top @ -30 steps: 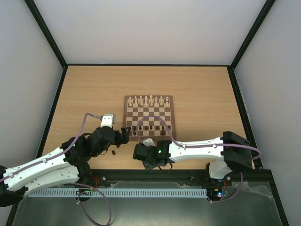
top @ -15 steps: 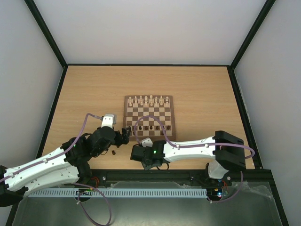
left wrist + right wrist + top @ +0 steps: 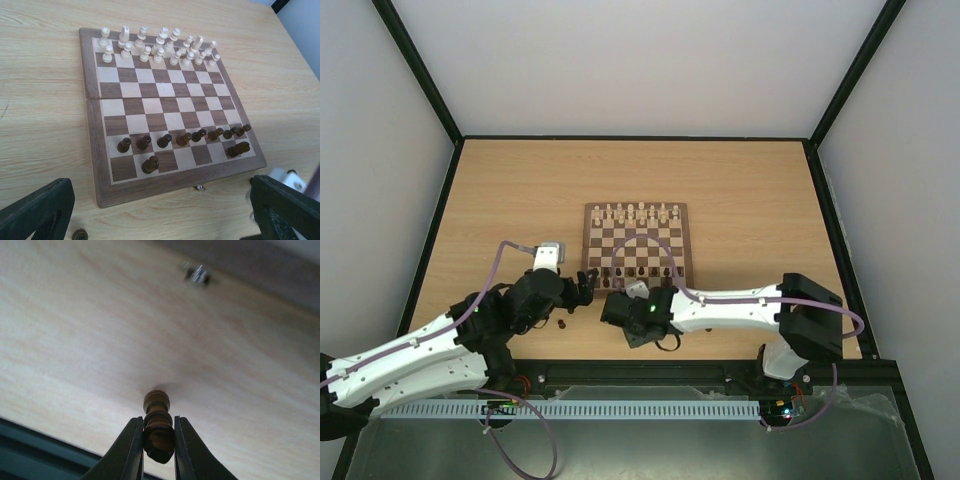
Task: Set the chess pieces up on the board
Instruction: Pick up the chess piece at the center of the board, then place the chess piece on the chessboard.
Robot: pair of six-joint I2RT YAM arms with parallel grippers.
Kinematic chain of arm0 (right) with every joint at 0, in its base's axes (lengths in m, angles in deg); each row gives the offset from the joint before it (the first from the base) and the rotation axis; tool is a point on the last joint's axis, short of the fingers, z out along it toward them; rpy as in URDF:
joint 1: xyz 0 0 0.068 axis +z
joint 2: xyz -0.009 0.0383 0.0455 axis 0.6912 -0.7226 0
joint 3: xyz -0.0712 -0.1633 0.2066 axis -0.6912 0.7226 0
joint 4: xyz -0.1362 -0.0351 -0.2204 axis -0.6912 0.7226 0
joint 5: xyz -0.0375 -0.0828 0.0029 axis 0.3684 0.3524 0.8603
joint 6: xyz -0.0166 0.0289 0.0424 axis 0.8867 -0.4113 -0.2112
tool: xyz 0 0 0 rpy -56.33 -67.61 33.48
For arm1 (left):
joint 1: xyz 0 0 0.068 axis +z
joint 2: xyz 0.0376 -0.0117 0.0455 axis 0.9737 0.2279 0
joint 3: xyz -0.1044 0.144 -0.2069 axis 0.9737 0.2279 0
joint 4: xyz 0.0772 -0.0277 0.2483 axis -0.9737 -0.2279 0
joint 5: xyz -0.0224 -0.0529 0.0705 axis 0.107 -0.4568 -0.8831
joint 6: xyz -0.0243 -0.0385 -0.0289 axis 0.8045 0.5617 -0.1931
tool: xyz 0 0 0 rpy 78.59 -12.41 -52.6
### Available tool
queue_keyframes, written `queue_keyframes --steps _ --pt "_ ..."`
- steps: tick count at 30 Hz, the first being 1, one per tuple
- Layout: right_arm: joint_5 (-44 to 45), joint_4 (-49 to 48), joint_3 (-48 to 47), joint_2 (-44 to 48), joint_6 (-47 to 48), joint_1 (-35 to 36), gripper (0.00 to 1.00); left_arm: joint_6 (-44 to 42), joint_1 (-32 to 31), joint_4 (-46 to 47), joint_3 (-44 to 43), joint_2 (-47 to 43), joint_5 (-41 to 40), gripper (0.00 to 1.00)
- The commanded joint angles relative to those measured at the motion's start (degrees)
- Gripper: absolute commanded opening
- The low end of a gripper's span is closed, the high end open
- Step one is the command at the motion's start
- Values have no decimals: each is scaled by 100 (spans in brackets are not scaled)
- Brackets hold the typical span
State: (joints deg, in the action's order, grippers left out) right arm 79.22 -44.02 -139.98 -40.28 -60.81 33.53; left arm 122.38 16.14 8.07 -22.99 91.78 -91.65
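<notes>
**Right arm pinches a dark chessman just off the board's near edge**

The right gripper has its fingers pressed in on a dark piece, clamping its ringed stem while the base pokes out past the tips toward the table. Whether the base touches the wood cannot be told. In the top view this gripper sits at 6 o'clock from the board, just off its front frame and near the small clasp.

The left gripper is spread wide with nothing between its fingers. It hangs at 7 o'clock from the board, looking across the board. A loose dark piece lies on the table just beside its left finger.

The pale pieces crowd the two rows at the 12 o'clock edge. The dark pieces stand in a line along the second row from the 6 o'clock edge. Two more stand on the nearest row, one toward 7 o'clock and one toward 5 o'clock.
</notes>
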Motion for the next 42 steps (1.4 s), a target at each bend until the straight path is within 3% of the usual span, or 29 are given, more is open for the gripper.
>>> queue_keyframes --steps 1,11,23,42 --pt "275 473 -351 298 420 -519 11 105 84 -63 37 -339 -285 99" --pt "52 752 -1566 -79 1471 -1648 11 154 111 -102 62 -611 -314 99" --pt "-57 975 -2234 -1064 1870 -1825 11 129 114 -76 83 -703 -286 99" --pt "54 915 -2392 -1528 1980 -1884 11 111 111 -58 89 -688 -261 99"
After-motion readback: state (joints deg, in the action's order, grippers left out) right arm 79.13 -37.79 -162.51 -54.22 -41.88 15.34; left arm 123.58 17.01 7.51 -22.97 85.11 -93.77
